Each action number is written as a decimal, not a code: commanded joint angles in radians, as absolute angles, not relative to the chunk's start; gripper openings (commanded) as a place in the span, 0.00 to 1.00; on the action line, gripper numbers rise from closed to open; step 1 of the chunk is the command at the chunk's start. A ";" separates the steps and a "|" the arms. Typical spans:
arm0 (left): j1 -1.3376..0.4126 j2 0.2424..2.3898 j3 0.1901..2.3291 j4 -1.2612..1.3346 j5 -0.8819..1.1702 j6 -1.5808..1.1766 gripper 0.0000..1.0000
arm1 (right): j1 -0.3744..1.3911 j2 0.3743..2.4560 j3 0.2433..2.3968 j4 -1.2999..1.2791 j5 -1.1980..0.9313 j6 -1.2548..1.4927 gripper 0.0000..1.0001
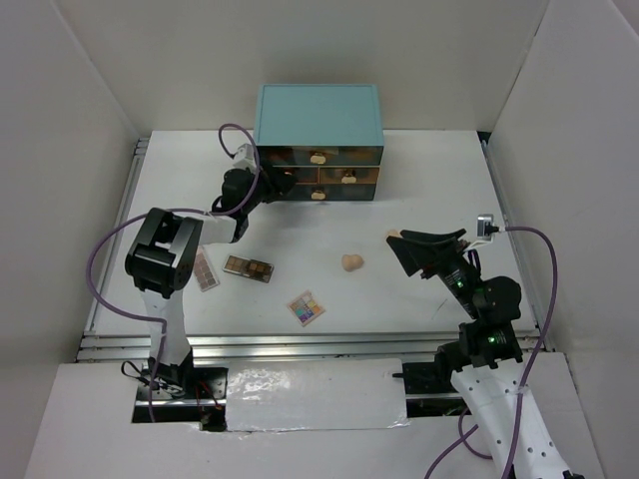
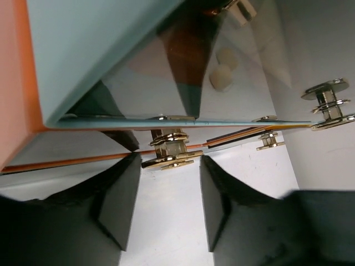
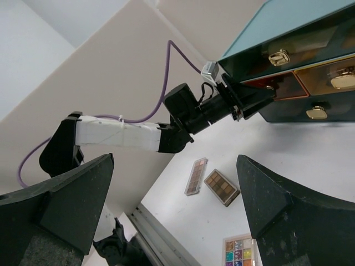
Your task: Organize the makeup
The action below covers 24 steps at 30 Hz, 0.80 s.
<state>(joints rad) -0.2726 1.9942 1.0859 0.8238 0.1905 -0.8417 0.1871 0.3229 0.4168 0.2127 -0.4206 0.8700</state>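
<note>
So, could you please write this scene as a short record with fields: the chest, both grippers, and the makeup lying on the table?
chest: teal chest of drawers, at the back.
left gripper: open, jaws on either side of a gold drawer knob.
right gripper: open, nothing between the jaws.
loose makeup: slim palette, brown palette, square multicolour palette, peach sponge.

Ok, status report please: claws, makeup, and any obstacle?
Left claw open, jaws either side of a drawer knob, not gripping. Right claw open, empty. Brown palette, slim palette, multicolour palette, sponge loose on table. Nothing blocks the knob.
</note>
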 commanded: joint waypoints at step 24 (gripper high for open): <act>-0.334 1.862 1.026 0.876 0.012 -0.779 0.96 | 0.184 0.293 0.425 0.170 -0.406 0.838 0.99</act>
<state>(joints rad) -0.3412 1.8877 0.9756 0.8944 0.0765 -0.7891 0.1871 0.2970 0.4168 0.1677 -0.4114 0.8551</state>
